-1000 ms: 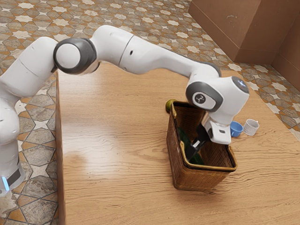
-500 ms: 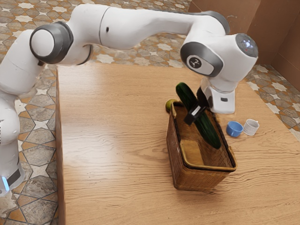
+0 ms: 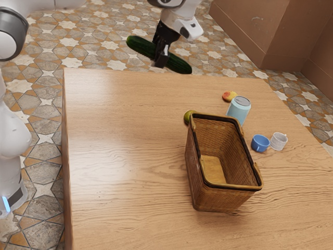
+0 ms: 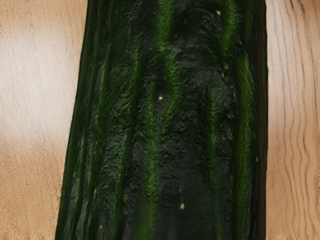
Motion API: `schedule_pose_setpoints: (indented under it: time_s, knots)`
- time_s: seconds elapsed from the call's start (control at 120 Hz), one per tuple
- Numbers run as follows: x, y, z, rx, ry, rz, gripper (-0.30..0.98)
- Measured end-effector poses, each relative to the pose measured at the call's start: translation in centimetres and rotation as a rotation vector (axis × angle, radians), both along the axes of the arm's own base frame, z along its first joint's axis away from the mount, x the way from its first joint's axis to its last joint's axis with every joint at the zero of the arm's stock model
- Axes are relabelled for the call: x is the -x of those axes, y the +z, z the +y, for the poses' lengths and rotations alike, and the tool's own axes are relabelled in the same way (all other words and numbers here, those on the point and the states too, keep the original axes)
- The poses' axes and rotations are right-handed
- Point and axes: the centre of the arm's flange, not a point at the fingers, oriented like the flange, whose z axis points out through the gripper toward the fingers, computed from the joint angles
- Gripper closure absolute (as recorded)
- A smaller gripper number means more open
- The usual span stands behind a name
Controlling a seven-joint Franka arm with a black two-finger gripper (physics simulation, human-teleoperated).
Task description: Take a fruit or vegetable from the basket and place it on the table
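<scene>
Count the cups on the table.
2: the blue cup near the basket, and the white cup beside it, farther from the basket. The basket could hide others.

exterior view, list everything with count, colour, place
Table: 1, light brown, centre
Tiled floor: 1, grey-orange-white, around table
Walling: 1 stretch, brown, beyond floor
Basket: 1, brown, on table
Can: 1, pale blue, near basket
Half-hidden fruit: 1, green, beside basket
Mottled fruit: 1, red-yellow, near can
Cup: 1, blue, near basket
Other cup: 1, white, beside it
Cucumber: 1, dark green, raised in pincer
Arm: 1, white-grey, exterior view's left and top
Pincer: 1, black, on cucumber
</scene>
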Motion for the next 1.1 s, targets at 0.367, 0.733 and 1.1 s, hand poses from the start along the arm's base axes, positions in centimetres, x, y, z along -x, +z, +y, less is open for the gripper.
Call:
schedule_pose_setpoints:
  time_s: [0.367, 0.733, 1.1]
  knots:
    - [-0.1, -9.1, 6.1, 0.068, 0.044, -0.027, 0.55]
    - [-2.8, -14.2, 8.8, 0.074, -0.025, -0.110, 0.17]
    - [-9.0, 3.0, -13.3, 0.076, -0.414, -0.271, 0.01]
